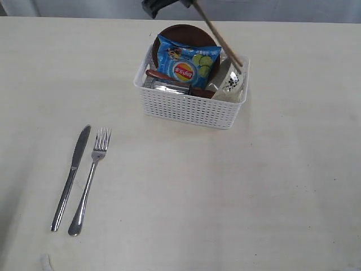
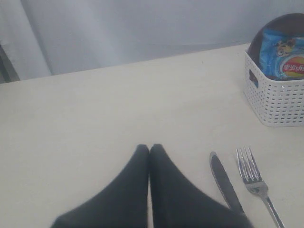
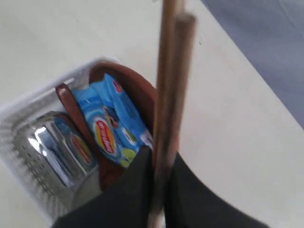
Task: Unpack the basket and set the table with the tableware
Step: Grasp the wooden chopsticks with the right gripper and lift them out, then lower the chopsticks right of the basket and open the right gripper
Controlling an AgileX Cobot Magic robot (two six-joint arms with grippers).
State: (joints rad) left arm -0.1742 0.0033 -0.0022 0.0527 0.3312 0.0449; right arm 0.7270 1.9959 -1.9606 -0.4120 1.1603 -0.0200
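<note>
The white lattice basket (image 1: 189, 108) stands at the far middle of the cream table (image 1: 225, 192). In it lean a round brown plate (image 1: 186, 33), a white speckled bowl (image 1: 231, 82), a steel cup (image 1: 169, 86) and a reddish-brown wooden spoon (image 1: 161, 74). My right gripper (image 3: 161, 154) is shut on the wooden chopsticks (image 3: 171, 85), holding them slanted above the basket's far right corner (image 1: 221, 40). The steel knife (image 1: 70, 178) and fork (image 1: 90, 180) lie side by side at the front left. My left gripper (image 2: 149, 148) is shut and empty over bare table beside the knife (image 2: 223, 183).
A blue chips packet (image 1: 186, 63) lies on top of the basket's contents, against the plate. The table's far edge meets a grey backdrop just behind the basket. The tabletop right of the basket and in front of it is bare.
</note>
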